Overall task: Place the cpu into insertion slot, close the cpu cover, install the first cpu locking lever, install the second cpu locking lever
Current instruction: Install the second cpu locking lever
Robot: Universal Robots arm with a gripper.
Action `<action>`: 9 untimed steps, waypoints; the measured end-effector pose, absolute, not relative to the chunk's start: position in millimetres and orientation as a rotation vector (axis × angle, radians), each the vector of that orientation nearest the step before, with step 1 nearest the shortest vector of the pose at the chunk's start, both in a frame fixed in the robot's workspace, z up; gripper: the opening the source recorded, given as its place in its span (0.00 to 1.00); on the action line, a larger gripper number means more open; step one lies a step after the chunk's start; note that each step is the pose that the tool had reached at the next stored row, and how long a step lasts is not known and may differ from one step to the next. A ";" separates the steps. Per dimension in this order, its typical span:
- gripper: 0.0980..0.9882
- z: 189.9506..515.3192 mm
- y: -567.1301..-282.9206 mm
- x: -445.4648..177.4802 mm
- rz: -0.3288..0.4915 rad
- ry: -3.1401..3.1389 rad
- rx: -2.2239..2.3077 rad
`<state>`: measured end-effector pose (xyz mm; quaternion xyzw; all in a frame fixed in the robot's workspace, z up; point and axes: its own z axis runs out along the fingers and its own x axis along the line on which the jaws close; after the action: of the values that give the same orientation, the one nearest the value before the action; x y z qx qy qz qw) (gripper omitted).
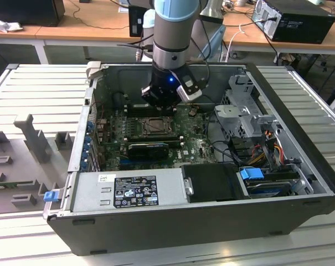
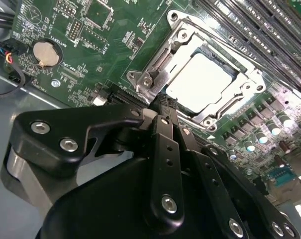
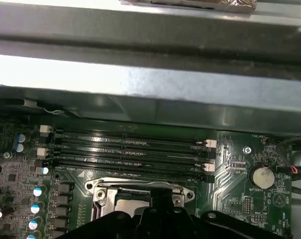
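The cpu (image 2: pixel 200 82) lies pale and flat in the insertion slot (image 1: pixel 156 126) in the middle of the green motherboard (image 2: pixel 90 30). The grey metal cpu cover (image 2: pixel 182 42) lies down around it, with the chip showing through its open centre. My gripper (image 2: pixel 162 102) is shut, its black fingers pressed together with nothing between them. The tip rests at the socket's metal rim near one corner. In the first wrist view the same tip (image 3: pixel 157 196) meets the cpu cover's (image 3: pixel 140 185) edge. A thin metal lever (image 2: pixel 152 62) runs along one side of the socket.
Long black memory slots (image 3: pixel 130 149) run beside the socket, and a coin battery (image 2: pixel 45 54) sits on the board. In the exterior view a long black card (image 1: pixel 149 148), the power supply (image 1: pixel 128 191), a drive cage (image 1: pixel 245 111) and the case walls (image 1: pixel 173 69) surround the board.
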<state>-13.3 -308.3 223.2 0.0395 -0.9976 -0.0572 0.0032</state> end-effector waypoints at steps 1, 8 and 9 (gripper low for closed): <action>0.01 225.6 -308.3 -13.3 -0.179 -3.128 0.124; 0.01 251.2 -315.4 -13.4 -0.179 -3.128 0.124; 0.01 251.1 -317.7 -13.4 -0.179 -3.128 0.124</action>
<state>-13.4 -317.7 251.1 0.0396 -0.9976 -0.0572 0.0031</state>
